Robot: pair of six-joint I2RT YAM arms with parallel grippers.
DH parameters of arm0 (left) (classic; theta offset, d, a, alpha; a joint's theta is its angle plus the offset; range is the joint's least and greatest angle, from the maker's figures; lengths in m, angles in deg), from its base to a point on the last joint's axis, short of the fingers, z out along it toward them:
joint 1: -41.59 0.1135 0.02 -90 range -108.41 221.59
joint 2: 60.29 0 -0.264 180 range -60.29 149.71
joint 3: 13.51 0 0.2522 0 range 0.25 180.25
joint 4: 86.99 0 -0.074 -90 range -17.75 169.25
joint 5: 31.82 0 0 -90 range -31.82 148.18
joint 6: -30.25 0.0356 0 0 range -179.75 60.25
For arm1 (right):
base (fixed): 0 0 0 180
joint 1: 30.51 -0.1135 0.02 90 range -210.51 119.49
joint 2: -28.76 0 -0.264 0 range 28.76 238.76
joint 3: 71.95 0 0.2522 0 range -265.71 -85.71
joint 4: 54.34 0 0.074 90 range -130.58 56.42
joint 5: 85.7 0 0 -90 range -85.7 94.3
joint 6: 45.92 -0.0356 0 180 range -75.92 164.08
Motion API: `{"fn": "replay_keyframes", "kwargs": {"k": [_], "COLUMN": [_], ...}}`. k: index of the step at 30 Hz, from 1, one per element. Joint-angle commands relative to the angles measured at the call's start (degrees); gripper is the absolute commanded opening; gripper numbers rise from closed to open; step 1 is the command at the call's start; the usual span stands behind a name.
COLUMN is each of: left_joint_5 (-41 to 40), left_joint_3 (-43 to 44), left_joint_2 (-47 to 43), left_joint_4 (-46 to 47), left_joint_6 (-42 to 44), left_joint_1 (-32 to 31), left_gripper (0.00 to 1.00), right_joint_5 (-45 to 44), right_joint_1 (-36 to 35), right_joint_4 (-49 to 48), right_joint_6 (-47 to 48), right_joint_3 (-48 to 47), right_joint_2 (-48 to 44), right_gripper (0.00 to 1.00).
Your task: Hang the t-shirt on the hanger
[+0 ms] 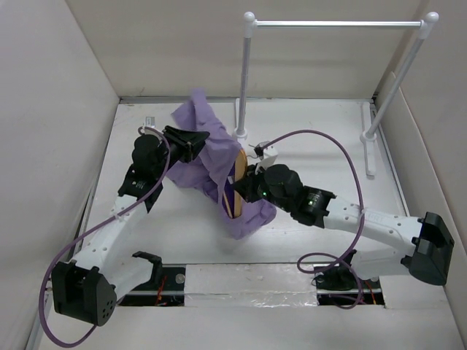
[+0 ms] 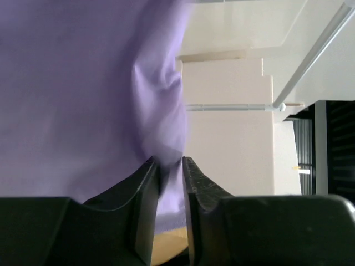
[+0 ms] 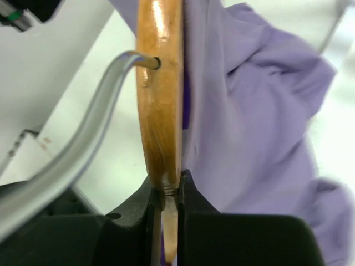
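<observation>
The lavender t-shirt (image 1: 208, 157) is bunched above the table's middle and drapes over the wooden hanger (image 1: 238, 182). My left gripper (image 1: 194, 143) reaches in from the left and is partly open at a fold of the shirt. In the left wrist view the cloth (image 2: 83, 94) runs down between the dark fingers (image 2: 145, 191), with a bit of hanger wood (image 2: 166, 244) below. My right gripper (image 1: 246, 187) comes from the right and is shut on the hanger. The right wrist view shows the hanger (image 3: 161, 83) edge-on, pinched at the gripper (image 3: 169, 185), its metal hook (image 3: 111, 94) curving left and the shirt (image 3: 255, 122) hanging on its right.
A tall white and silver clothes rail (image 1: 336, 24) stands at the back right, its posts (image 1: 243, 80) on feet near the far edge. Pale walls box in the table (image 1: 321, 138) on three sides. A purple cable (image 1: 343, 157) arcs over the right arm.
</observation>
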Motion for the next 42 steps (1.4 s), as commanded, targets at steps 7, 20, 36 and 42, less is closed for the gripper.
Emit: {"fn": "replay_keyframes", "kwargs": {"k": [7, 20, 36, 42], "left_joint_5": [-1.0, -14.4, -11.2, -10.7], "left_joint_3": [9.3, 27.0, 26.3, 25.6], "left_joint_2": [1.0, 16.9, 25.0, 25.7], "left_joint_4": [-6.2, -14.7, -5.0, -3.5], "left_joint_6": [9.5, 27.2, 20.6, 20.2], "left_joint_1": [2.3, 3.4, 5.9, 5.9], "left_gripper": [0.44, 0.66, 0.48, 0.13], "right_joint_5": [-5.1, 4.6, 7.5, 7.5], "right_joint_1": [0.8, 0.8, 0.8, 0.8], "right_joint_4": [-1.9, -1.0, 1.8, 1.9], "right_joint_6": [-1.8, -0.5, -1.0, -1.0], "right_joint_3": [0.0, 2.5, 2.4, 2.0], "right_joint_2": [-3.4, -7.6, -8.9, -8.8], "right_gripper": [0.00, 0.00, 0.00, 0.00]}}
